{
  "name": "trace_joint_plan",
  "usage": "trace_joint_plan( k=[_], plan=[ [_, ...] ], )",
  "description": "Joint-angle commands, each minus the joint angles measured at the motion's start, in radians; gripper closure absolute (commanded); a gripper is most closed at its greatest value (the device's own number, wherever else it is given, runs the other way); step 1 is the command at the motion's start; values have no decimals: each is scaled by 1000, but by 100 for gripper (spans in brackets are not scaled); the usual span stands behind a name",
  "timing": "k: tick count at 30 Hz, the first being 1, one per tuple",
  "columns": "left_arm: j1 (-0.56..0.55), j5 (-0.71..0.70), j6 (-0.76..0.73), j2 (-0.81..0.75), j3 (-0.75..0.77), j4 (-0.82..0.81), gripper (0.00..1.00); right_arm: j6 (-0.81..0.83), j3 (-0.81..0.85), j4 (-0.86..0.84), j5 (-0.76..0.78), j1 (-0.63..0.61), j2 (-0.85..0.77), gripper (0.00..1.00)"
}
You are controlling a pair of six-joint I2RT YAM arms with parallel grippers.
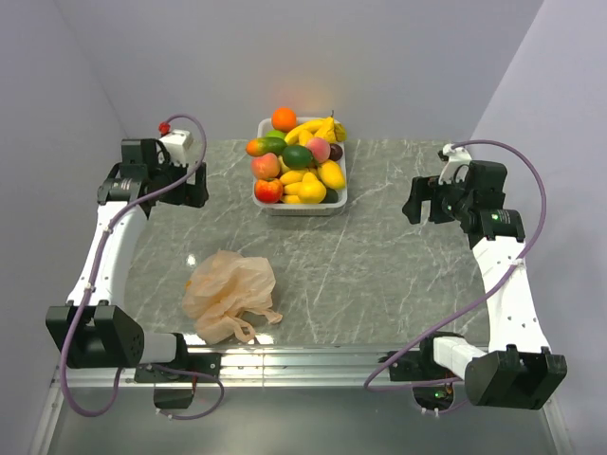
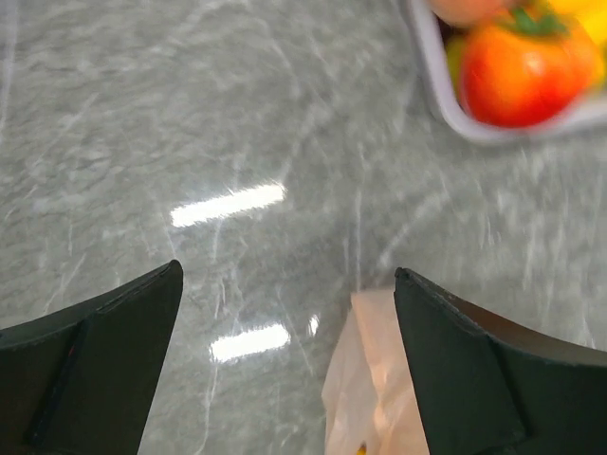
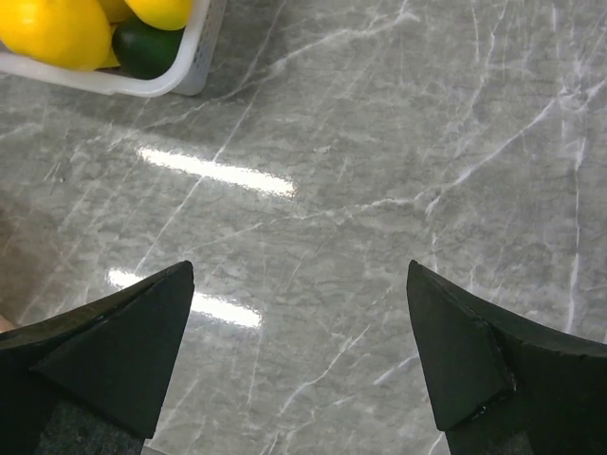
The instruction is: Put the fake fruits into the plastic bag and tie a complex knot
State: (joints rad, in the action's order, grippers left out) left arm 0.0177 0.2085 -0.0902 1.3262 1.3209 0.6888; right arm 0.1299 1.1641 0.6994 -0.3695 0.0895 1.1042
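Observation:
The fake fruits (image 1: 299, 163) are heaped in a white tray (image 1: 302, 207) at the back middle: an orange, bananas, peaches, a lime, a mango. The plastic bag (image 1: 229, 294) lies crumpled and flat on the marble near the front left. No knot shows. My left gripper (image 1: 197, 194) is open and empty, raised left of the tray; its view shows the bag's edge (image 2: 375, 389) and a red-orange fruit (image 2: 526, 71). My right gripper (image 1: 414, 204) is open and empty, raised right of the tray; its view shows a lemon-yellow fruit (image 3: 57, 28) and a dark green one (image 3: 144, 47).
Grey walls close in the table at the back and both sides. A metal rail (image 1: 303, 365) runs along the near edge between the arm bases. Purple cables loop from both arms.

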Motion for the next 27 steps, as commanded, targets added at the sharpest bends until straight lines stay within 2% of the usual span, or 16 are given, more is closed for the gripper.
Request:
trace_joint_plan(
  k=[1,5,7,11,17,22,26,27],
  plan=[
    [-36,163,-150,-4,98,146,1,27,6,-25,-51,0,2,0],
    [-111,245,-273,-2,158,302,1,51,23,20,-101,-2,6,0],
    [-169,267,-347,-4,152,392,1,59,28,31,-129,-2,11,0],
    [-286,273,-404,-1,106,478,1,53,28,46,-184,-10,23,0],
    [-354,275,-390,-79,-41,462,0,17,-1,23,-272,-75,28,0],
    [-420,189,-310,-139,-219,335,1,-30,-56,-43,-321,-169,29,0],
    [-444,201,-298,-151,-272,261,1,-75,-87,-103,-362,-200,28,0],
    [-446,228,-321,-139,-266,267,4,-81,-90,-115,-367,-201,29,0]
  ],
)
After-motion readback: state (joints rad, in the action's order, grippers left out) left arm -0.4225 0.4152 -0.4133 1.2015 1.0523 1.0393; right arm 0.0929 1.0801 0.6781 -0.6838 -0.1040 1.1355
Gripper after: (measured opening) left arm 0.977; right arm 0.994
